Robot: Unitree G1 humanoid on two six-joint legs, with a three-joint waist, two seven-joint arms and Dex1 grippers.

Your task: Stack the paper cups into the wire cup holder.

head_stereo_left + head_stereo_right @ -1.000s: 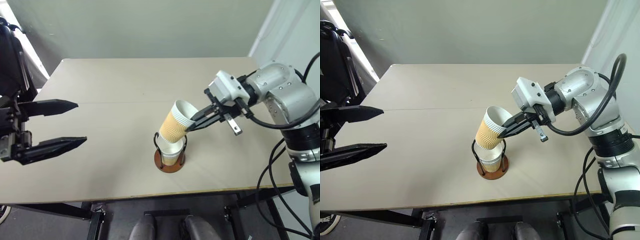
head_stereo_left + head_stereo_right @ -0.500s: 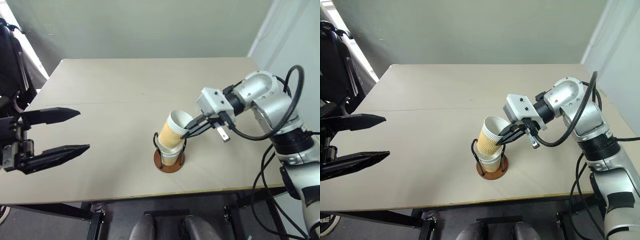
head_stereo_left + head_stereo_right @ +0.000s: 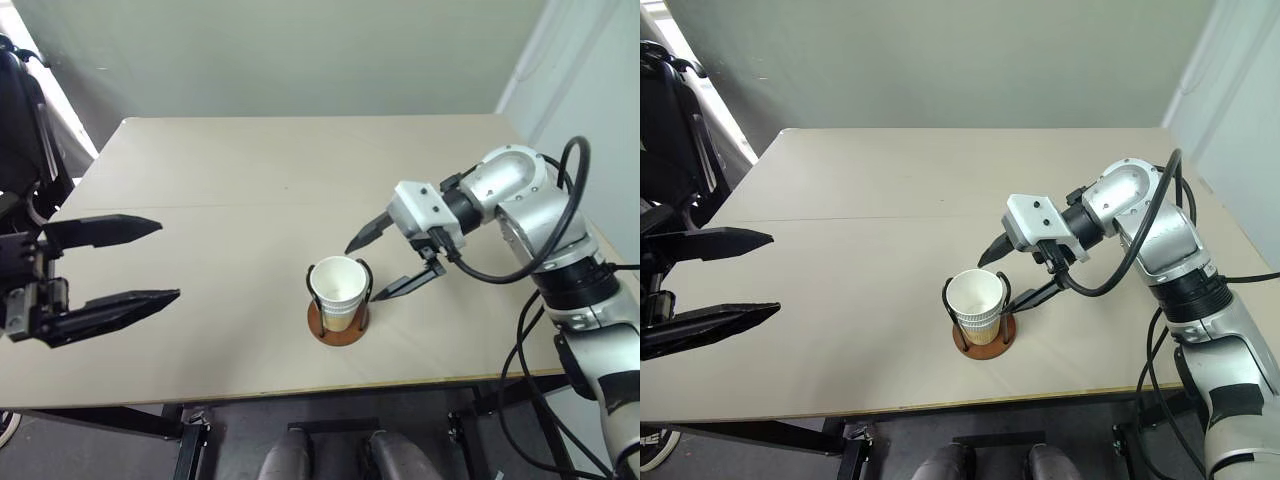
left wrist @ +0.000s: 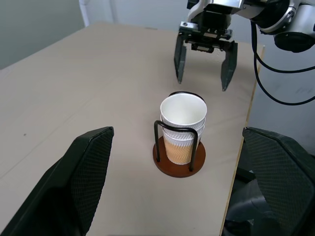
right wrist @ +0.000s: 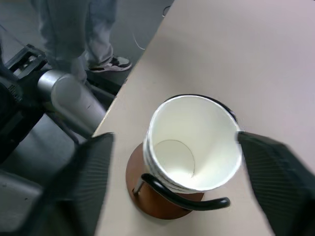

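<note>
The broad, matte beige tabletop [image 3: 230, 190], smooth with a faint seam running across it, takes up most of the scene. The silver, cable-draped right arm reaches in from the right side with its elbow bent and its wrist turned toward the middle of the table, so the right gripper [image 3: 380, 267] hangs angled down just beside the cups. Its two slim black fingers are spread wide, one tip above and behind the cup rim and the other also well above the holder's base, and they grip nothing. At the left edge, the left gripper [image 3: 170, 262] is held roughly level above the table, well apart from the cups. Its two long black fingers, textured on the inside as the left wrist view shows, are also parted wide and empty. Near the front middle of the table stands the one wire cup holder [image 4: 179, 161], a round reddish-brown disc base with thin glossy black wire loops rising upright around its load. Inside it sits the nested stack of tapered paper cups [image 3: 337, 293], upright, with ribbed sides, white above and tan-yellow below, smooth white interiors and white rolled rims. In the left wrist view I can count at least two rims one above the other, but not the exact number. The top cup's rim [image 5: 193, 145] stands slightly above the wire loops.
</note>
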